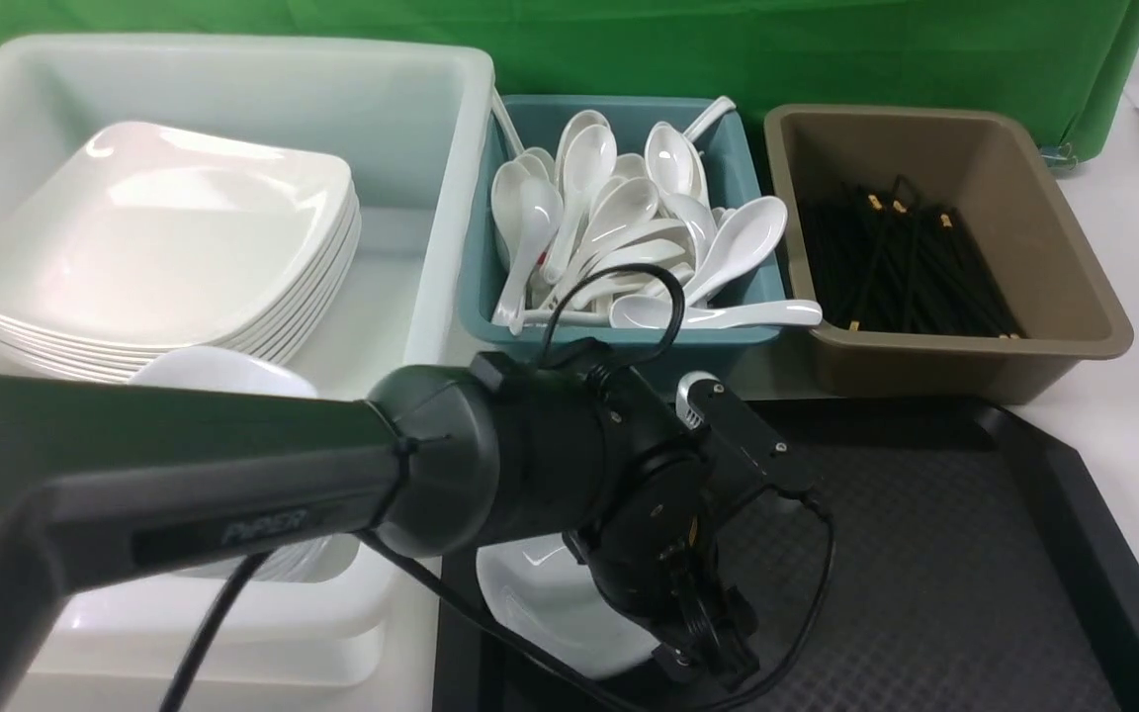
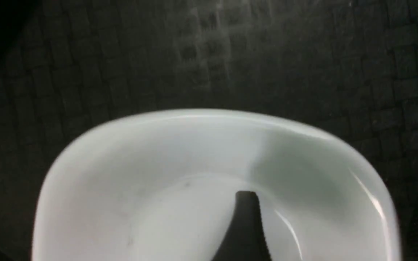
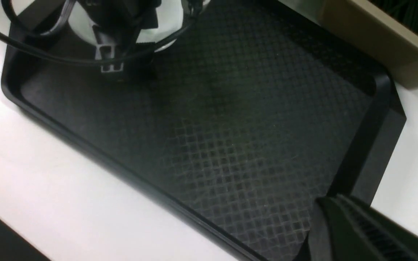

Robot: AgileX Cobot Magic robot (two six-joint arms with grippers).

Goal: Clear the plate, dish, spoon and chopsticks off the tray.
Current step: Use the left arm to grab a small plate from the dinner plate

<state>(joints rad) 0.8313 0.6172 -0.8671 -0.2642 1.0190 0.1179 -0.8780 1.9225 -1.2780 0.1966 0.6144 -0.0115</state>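
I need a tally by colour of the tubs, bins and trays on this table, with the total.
White tub: 1
Teal bin: 1
Brown bin: 1
Black tray: 1
Total: 4

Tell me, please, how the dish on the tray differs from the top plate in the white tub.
The dish is small and deep; the plate is wide and shallow. The dish sits on the tray; the plate tops a stack in the white tub. Both are glossy white.
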